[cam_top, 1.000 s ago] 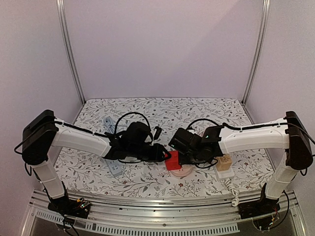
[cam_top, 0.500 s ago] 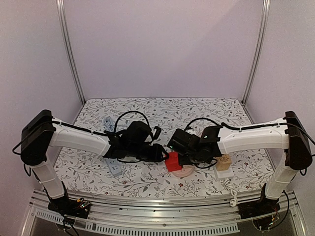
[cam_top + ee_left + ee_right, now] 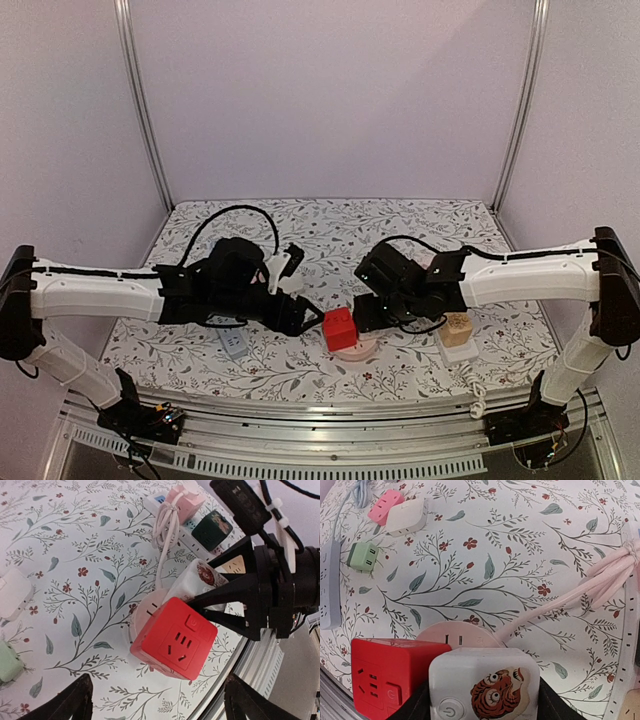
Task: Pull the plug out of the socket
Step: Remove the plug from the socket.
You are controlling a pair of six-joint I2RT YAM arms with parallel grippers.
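The red cube plug (image 3: 340, 327) (image 3: 175, 642) (image 3: 382, 672) is stuck to the white cube, above the round pink socket (image 3: 462, 632) (image 3: 147, 612), whose top shows two bare slots. My left gripper (image 3: 296, 312) (image 3: 165, 707) is open; its fingers (image 3: 70, 700) stand wide, back from the red cube, without touching it. A white cube with a tiger sticker (image 3: 485, 685) (image 3: 200, 577) is held above the pink socket, and my right gripper (image 3: 375, 315) (image 3: 482, 702) is shut on its sides. The socket's pink cable (image 3: 580, 587) runs off to the right.
A white power strip (image 3: 187, 530) carries pink, dark green and tan adaptors; the tan one (image 3: 457, 328) is right of my right gripper. A grey strip (image 3: 232, 342) (image 3: 329, 585), loose pink (image 3: 384, 505), white (image 3: 407, 516) and green (image 3: 364, 556) adaptors lie left. The metal front rail (image 3: 320, 405) is close.
My left gripper has opened, let go of the red cube and drawn back to the left. The red cube shifted slightly left. The right gripper keeps its hold on the white cube.
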